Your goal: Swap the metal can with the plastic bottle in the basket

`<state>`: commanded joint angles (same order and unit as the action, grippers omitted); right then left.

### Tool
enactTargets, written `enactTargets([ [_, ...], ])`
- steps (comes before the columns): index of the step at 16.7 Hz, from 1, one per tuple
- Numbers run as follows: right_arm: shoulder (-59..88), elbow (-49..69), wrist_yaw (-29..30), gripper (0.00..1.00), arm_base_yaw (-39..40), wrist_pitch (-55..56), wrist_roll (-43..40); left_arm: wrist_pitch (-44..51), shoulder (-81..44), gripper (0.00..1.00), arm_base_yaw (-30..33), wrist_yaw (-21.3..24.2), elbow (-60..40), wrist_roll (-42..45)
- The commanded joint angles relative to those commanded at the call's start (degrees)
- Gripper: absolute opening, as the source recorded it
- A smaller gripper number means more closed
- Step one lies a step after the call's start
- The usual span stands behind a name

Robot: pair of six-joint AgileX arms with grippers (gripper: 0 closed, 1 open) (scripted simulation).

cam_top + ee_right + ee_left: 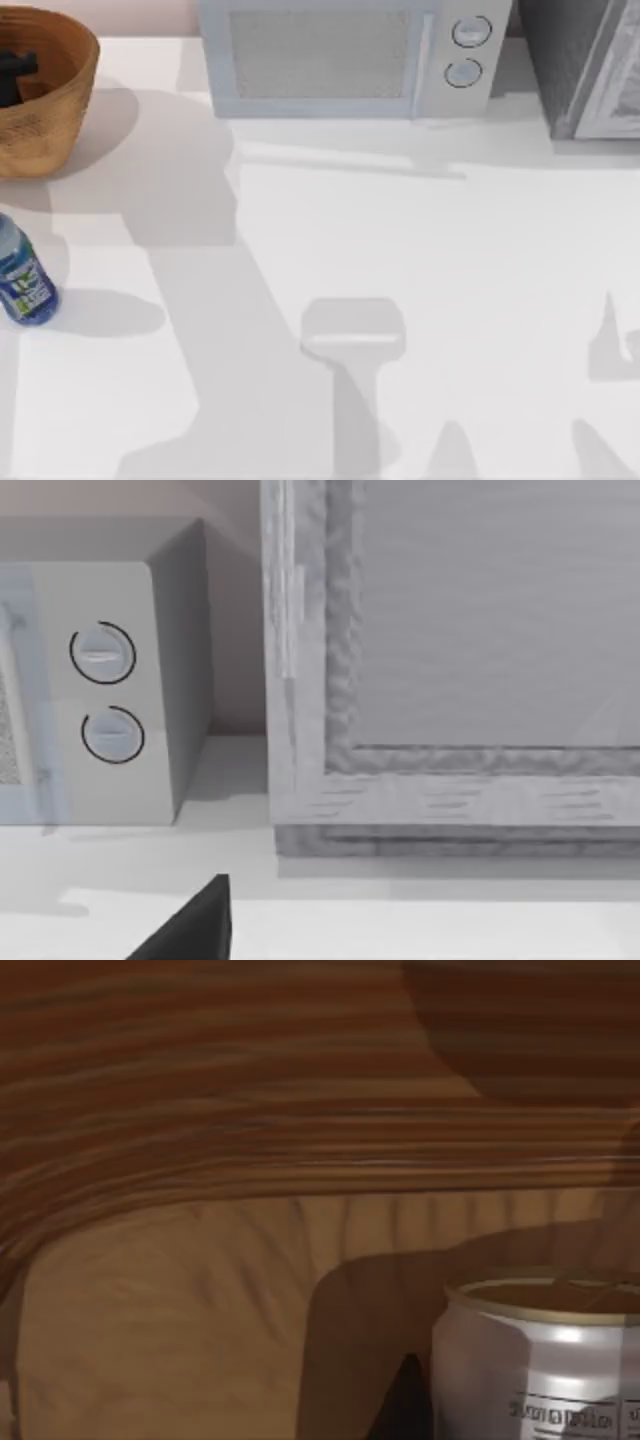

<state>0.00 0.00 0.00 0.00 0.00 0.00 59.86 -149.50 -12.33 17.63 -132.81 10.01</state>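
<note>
The left gripper (15, 72) reaches into the orange-brown woven wicker basket (70, 100) at the far left beside the short silver-sided metal can (540, 1360); I cannot tell its finger spread. A misjudged close could tip the can against the wall.

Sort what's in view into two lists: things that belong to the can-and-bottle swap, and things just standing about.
Part of the job:
- metal can, inside the basket
- plastic bottle, on the table at its left edge, outside the basket
- basket, far left corner
- left pincer, down inside the basket

Just standing about:
- microwave, at the back
- grey cabinet, back right
</note>
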Motion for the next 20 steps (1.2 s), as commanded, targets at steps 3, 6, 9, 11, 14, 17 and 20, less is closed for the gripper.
enactTargets([
  [3,0.0,0.0,0.0,1.0,0.0,0.0,0.0,0.0,0.0,0.0,0.0,0.0,0.0,0.0],
  [6,0.0,0.0,0.0,1.0,0.0,0.0,0.0,0.0,0.0,0.0,0.0,0.0,0.0,0.0],
  [9,0.0,0.0,0.0,1.0,0.0,0.0,0.0,0.2,2.4,0.0,0.5,0.5,0.1,-0.1],
  [11,0.0,0.0,0.0,1.0,0.0,0.0,0.0,-0.3,4.0,0.0,0.4,0.0,1.8,-0.7],
  [14,0.0,0.0,0.0,1.0,0.0,0.0,0.0,-3.3,10.9,0.0,0.5,-1.7,8.8,-2.3],
  [17,0.0,0.0,0.0,1.0,0.0,0.0,0.0,-9.1,23.2,0.0,1.4,-4.0,20.2,-4.0],
  [20,0.0,0.0,0.0,1.0,0.0,0.0,0.0,-16.9,40.0,0.0,2.7,-6.5,35.0,-5.4],
])
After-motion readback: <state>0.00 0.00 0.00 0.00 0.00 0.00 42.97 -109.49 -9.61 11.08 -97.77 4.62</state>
